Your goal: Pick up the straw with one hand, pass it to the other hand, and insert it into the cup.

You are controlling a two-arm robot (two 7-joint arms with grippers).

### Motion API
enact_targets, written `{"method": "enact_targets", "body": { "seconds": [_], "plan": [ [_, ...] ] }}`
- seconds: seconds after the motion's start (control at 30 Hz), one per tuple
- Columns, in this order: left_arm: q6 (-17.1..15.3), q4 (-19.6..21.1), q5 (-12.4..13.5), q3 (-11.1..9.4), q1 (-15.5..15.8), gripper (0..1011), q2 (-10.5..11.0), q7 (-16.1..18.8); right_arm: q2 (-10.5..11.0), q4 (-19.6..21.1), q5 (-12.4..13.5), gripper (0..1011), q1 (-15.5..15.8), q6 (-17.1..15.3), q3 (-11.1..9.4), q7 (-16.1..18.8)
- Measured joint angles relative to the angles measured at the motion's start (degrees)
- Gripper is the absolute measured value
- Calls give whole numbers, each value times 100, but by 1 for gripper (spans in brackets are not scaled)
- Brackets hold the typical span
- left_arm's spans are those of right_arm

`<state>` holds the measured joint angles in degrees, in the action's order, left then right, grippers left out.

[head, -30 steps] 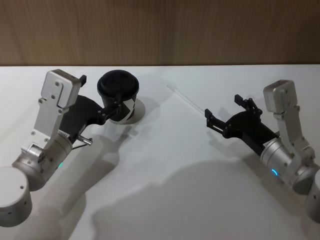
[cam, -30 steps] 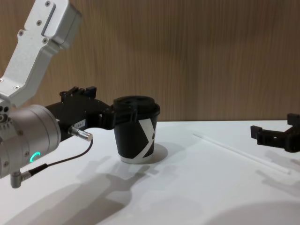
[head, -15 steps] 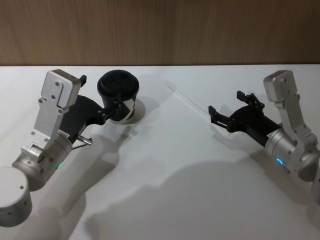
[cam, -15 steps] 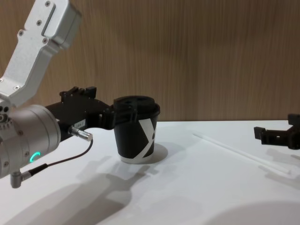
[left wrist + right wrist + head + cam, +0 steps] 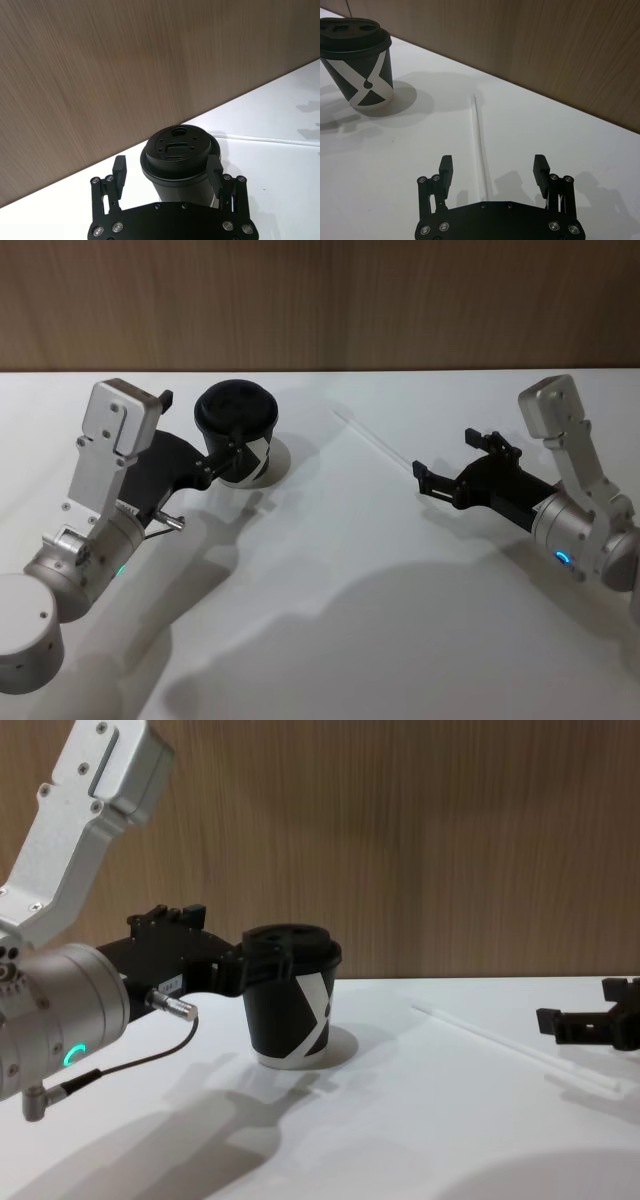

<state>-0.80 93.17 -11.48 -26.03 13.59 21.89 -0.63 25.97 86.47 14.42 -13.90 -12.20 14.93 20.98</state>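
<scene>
Straw (image 5: pixel 375 443), white and thin, flat on the desk (image 5: pixel 330 570) right of the cup (image 5: pixel 236 415), likely featherlight, slick and easily kinked; pinch gently at its near end, where the right hand (image 5: pixel 445 457) hovers, fingers spread; left hand (image 5: pixel 167 165) parted astride the cup.

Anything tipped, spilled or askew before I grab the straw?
Nothing stands out. The cup stands upright with its lid on, and the open left gripper straddles it. The straw lies flat and straight on the table, with the open right gripper at one end.
</scene>
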Motion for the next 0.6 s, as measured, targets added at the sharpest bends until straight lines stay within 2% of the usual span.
{"method": "enact_targets", "body": {
  "seconds": [0.6],
  "plan": [
    [0, 0, 0, 0, 0, 1002, 0, 0, 89, -228, 133, 1001, -190, -205, 138, 246]
  ]
}}
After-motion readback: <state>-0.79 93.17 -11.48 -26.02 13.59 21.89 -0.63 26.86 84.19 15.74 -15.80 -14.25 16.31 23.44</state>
